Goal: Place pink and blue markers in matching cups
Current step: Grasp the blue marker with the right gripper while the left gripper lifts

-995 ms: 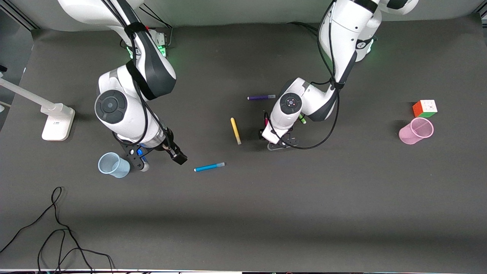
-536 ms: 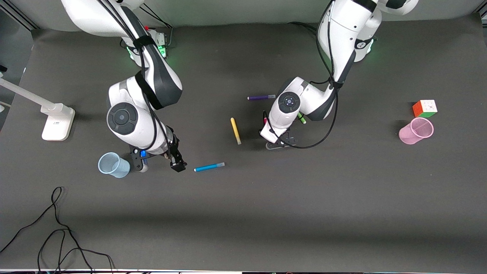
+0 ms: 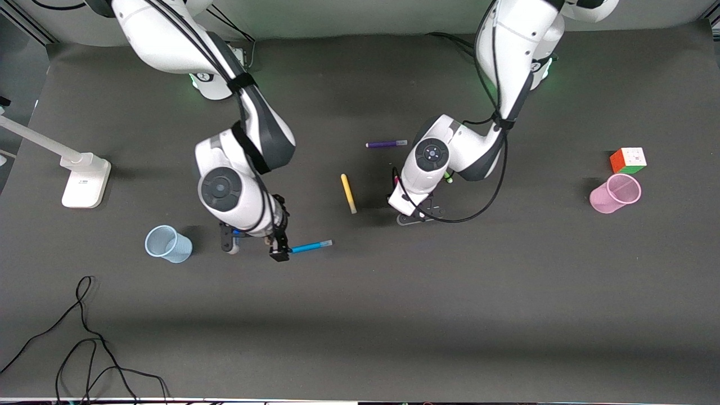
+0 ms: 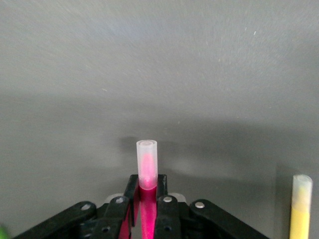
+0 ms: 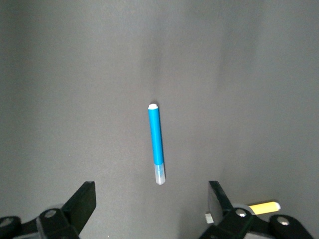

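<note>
Left gripper (image 4: 145, 214): clamped on pink marker (image 4: 147, 174), capped end protruding past fingertips, low over table (image 3: 506, 292) beside yellow pen (image 3: 348, 193).

Right gripper (image 5: 152, 209): spread wide, holding nothing, over one end of blue marker (image 3: 310, 246), which lies flat on table.

Blue cup (image 3: 167, 244): upright, toward right arm's end of table.

Pink cup (image 3: 615, 193): upright, toward left arm's end, just beside colour cube (image 3: 628, 160).

Purple pen (image 3: 386, 144): flat, farther from front camera than yellow pen.

No legible writing or brand marks on any item.
</note>
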